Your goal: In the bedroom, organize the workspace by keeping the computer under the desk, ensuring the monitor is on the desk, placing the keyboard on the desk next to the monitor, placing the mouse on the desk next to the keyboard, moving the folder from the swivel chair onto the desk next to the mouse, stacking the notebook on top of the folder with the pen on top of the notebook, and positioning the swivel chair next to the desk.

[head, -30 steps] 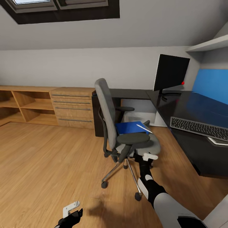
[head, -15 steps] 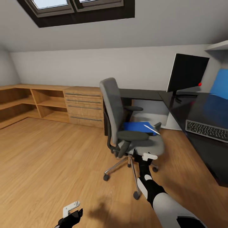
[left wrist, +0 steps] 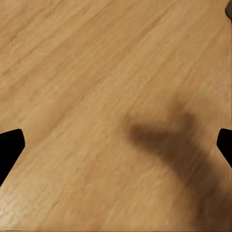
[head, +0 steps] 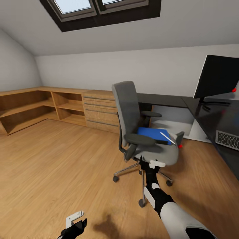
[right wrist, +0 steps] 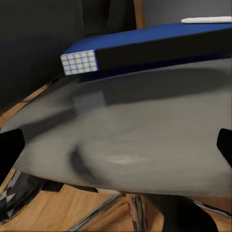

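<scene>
Attic bedroom, wood floor (head: 49, 166). The folder (head: 153, 135) sat on the swivel chair (head: 146, 146) with the pen (head: 167, 138) on top; right gripper (right wrist: 116, 145) spread wide at the seat edge, left gripper (left wrist: 116, 145) wide over floor.

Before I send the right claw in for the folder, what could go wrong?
1. The pen lies loose on the folder; tilting the folder may roll it off.
2. The swivel chair stands on casters, so a push at the seat edge may roll it away.
3. The armrest crowds the right claw's approach.
</scene>
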Controlling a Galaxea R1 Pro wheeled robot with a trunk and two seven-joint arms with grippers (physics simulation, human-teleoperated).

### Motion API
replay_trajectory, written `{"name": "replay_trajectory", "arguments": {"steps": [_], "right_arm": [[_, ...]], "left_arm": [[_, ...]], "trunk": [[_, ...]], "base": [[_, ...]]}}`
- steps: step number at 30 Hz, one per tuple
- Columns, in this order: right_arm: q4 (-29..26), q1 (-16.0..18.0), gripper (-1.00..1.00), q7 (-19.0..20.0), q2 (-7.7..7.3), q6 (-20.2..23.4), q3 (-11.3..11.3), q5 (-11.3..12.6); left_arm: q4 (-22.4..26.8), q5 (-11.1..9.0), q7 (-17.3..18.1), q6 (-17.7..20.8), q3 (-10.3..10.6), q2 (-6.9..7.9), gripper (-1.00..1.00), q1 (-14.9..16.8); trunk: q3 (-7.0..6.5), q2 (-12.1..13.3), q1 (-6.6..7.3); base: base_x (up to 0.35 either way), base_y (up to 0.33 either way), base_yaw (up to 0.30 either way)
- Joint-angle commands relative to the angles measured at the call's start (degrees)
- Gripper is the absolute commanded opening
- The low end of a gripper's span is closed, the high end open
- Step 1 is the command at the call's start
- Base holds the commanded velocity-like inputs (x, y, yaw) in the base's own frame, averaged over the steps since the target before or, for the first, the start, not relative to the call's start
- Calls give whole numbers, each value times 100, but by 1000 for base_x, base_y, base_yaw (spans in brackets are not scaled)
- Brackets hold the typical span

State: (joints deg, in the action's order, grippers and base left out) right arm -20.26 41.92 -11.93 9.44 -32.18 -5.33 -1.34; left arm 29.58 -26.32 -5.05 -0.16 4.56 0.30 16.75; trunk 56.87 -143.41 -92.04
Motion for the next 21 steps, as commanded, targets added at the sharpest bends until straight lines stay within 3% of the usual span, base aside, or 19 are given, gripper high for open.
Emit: {"name": "replay_trajectory", "arguments": {"steps": [1, 21], "right_arm": [[40, -2, 100, 24, 6, -8, -21, -19], [22, 1, 100, 24, -5, -8, -21, -21]], "left_arm": [[4, -40, -48, -2, 44, 5, 100, 4], [-73, -32, -39, -2, 45, 5, 100, 4]], "trunk": [[6, -1, 0], [6, -1, 0]], "base": [[0, 0, 258], [0, 0, 257]]}}
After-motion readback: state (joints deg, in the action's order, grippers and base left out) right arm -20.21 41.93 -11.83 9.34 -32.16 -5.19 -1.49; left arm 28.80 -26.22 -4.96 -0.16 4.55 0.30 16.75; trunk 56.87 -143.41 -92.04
